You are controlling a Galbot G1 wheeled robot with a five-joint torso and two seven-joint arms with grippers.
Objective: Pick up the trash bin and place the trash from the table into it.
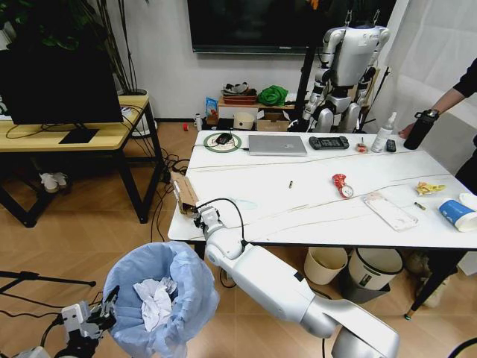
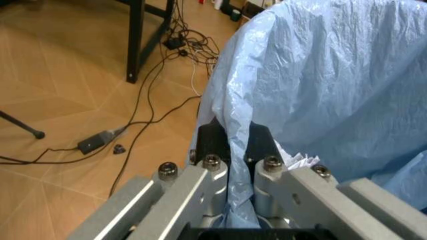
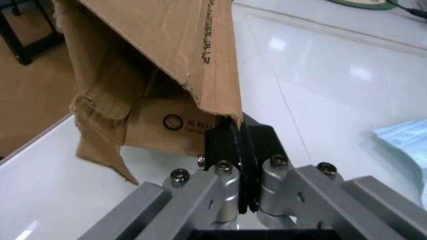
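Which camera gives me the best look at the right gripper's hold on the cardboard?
Right wrist view: the right gripper is shut on the cardboard's torn edge, close up. Head view shows the cardboard standing at the table's corner.

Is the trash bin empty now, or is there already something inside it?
Not empty. Crumpled white tissue lies inside the trash bin, which the left gripper holds by its blue bag.
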